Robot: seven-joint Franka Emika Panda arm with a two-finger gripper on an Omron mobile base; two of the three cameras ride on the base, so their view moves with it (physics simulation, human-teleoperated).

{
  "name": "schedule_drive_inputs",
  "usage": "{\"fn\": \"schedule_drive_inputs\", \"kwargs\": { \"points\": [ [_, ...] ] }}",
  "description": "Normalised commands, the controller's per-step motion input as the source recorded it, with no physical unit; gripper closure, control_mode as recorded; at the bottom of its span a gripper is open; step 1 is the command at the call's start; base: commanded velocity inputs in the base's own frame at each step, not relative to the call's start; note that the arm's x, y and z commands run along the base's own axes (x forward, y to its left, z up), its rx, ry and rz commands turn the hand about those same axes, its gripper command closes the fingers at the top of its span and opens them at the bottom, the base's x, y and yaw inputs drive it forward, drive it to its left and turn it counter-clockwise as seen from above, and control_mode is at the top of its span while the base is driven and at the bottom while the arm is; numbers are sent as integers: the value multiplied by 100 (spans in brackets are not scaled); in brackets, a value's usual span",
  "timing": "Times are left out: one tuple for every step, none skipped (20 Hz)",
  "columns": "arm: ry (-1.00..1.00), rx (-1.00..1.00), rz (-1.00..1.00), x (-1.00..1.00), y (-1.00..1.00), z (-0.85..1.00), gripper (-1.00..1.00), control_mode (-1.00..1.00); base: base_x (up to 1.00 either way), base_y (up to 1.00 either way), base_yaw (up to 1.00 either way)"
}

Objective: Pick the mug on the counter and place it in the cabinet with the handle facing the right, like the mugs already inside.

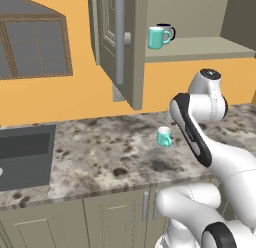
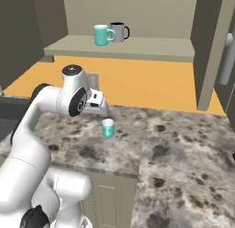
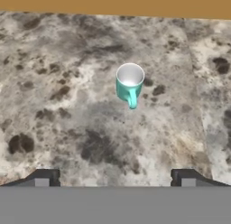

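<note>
**Teal mug stood alone on the speckled counter, gripper spread wide above it**

From the left base view, the mug (image 1: 164, 137) sat upright on the counter (image 1: 100, 157), a stone-look slab mottled grey-beige with dark brown and black flecks. Its small loop handle (image 1: 170, 140) showed at its lower right side. The white arm's glossy rounded links rose just to the right of it. Above, the cabinet (image 1: 200, 48) stood with its panelled olive-grey door (image 1: 112, 37) swung open, a long silver bar (image 1: 120, 37) running down the door. On the flat shelf a second teal mug (image 1: 157, 38) stood in front of a grey mug (image 1: 168, 31), both handles to the right. A dark sink basin (image 1: 25, 154) was sunk into the counter at far left.

From the right base view, the mug (image 2: 108, 128) stood near the counter's front part, apart from the gripper (image 2: 102, 104), which hung above and in front of it.

In the hand view, the mug (image 3: 129, 84) showed its round rim and paler inside, its handle (image 3: 132, 101) pointing toward the bottom of the picture. The two dark fingertips (image 3: 44, 178) sat far apart and held nothing
</note>
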Motion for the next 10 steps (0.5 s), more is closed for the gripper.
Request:
{"fn": "schedule_drive_inputs", "kwargs": {
  "points": [
    [-9, -8, 4, 24, -40, -52, -100, -100, 0, 0, 0],
    [-5, -6, 4, 20, -38, -47, -100, -100, 0, 0, 0],
    [-5, -7, 4, 22, -32, -50, -100, -100, 0, 0, 0],
    [-4, -7, 4, 30, -30, -55, -100, -100, 0, 0, 0],
    [-4, -6, 6, 36, -30, -57, -100, -100, 0, 0, 0],
    [-2, -6, 7, 42, -29, -57, -100, -100, 0, 0, 0],
    [-3, -4, 6, 38, -22, -47, -100, -100, 0, 0, 0],
    [-5, 0, 5, 34, -17, -39, -100, -100, 0, 0, 0],
    [-5, 0, 5, 32, -13, -44, -100, -100, 0, 0, 0],
    [-1, 0, 5, 38, -13, -46, -100, -100, 0, 0, 0]
  ]
}}
